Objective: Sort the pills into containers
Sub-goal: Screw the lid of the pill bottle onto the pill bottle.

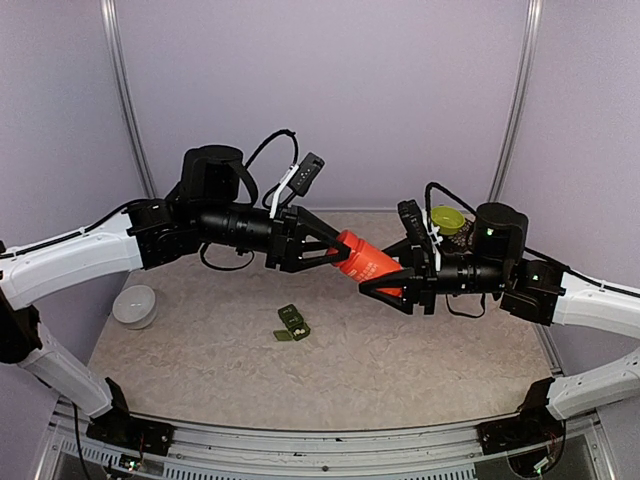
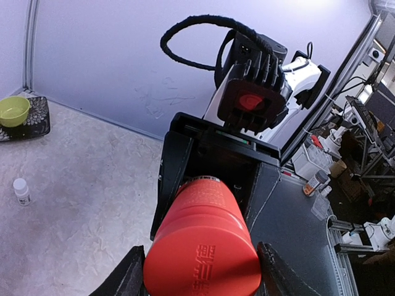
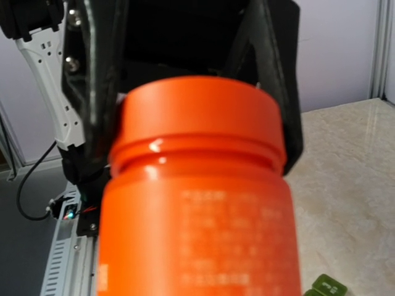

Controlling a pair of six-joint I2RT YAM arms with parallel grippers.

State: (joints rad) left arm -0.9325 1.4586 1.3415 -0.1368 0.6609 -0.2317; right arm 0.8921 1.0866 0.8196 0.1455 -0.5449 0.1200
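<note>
One orange bottle (image 1: 365, 258) is hanging crosswise in midair, lid (image 3: 197, 111) end leftward: right fingers (image 1: 385, 290) are pinching its body, left fingers (image 2: 126, 277) are flanking its lid (gripping yet? cannot tell).

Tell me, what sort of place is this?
Probably a robotics lab test booth: a left arm and right arm bolted to a table, plain lilac partition walls around it, cluttered workbenches beyond.

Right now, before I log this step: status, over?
Right claw shut on orange bottle, mid-air. Left claw around its cap, grip unclear. Green containers on table below, untouched. No obstruction seen.
</note>
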